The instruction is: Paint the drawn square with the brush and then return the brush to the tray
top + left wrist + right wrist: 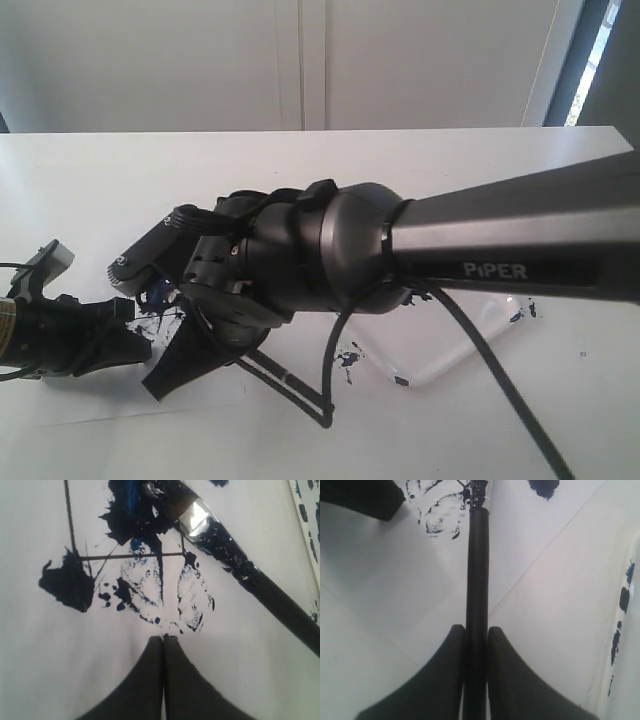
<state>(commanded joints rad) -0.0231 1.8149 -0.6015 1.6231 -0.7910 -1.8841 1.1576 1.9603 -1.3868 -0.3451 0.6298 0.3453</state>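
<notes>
This looks like a robot lab or test room rather than a home. A plain white table [120,170] fills the scene, with bare white wall panels [150,60] on the far side and a dark-framed window [598,50] at far right. Two dark robot arms reach over the table: the left arm [60,335], and the right arm [500,240], which is marked PIPER and trails a loose black cable [500,382]. A paint-flecked tray [470,335] lies near right.

tray [445,368] mostly hidden — behind right arm [500,240], drawn square [122,530] cropped
</notes>
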